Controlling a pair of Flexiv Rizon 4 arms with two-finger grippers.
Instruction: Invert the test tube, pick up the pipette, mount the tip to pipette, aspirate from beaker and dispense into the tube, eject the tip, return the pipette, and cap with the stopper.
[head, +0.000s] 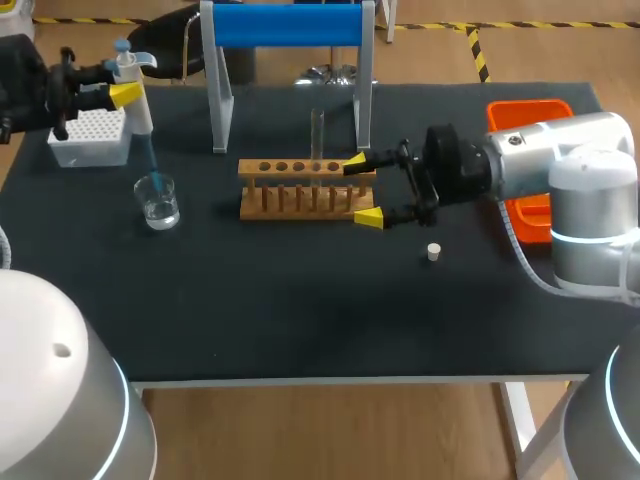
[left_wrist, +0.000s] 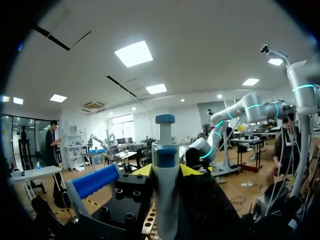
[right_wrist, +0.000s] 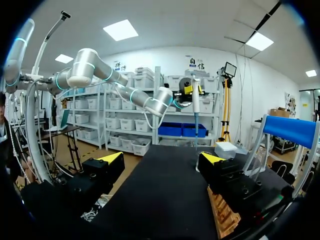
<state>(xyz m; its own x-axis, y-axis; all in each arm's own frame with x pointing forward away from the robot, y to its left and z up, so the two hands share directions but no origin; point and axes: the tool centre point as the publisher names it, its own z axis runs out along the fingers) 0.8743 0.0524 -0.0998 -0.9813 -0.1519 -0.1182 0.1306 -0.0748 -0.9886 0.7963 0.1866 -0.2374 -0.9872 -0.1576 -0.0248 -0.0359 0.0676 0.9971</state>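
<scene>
My left gripper (head: 122, 88) is shut on the white pipette (head: 133, 80) with a blue top, held upright at the table's back left. Its blue tip (head: 152, 160) points down into the glass beaker (head: 158, 203). In the left wrist view the pipette (left_wrist: 165, 170) stands between the yellow fingertips (left_wrist: 143, 170). A clear test tube (head: 318, 133) stands upright in the wooden rack (head: 300, 190). My right gripper (head: 362, 190) is open at the rack's right end, one fingertip on each side, holding nothing. The white stopper (head: 433, 252) lies on the mat in front of it.
A white tip box (head: 88, 137) sits behind the beaker. The pipette stand (head: 288, 26) with a blue bar rises behind the rack. An orange tray (head: 527, 115) lies at the back right, partly behind my right arm.
</scene>
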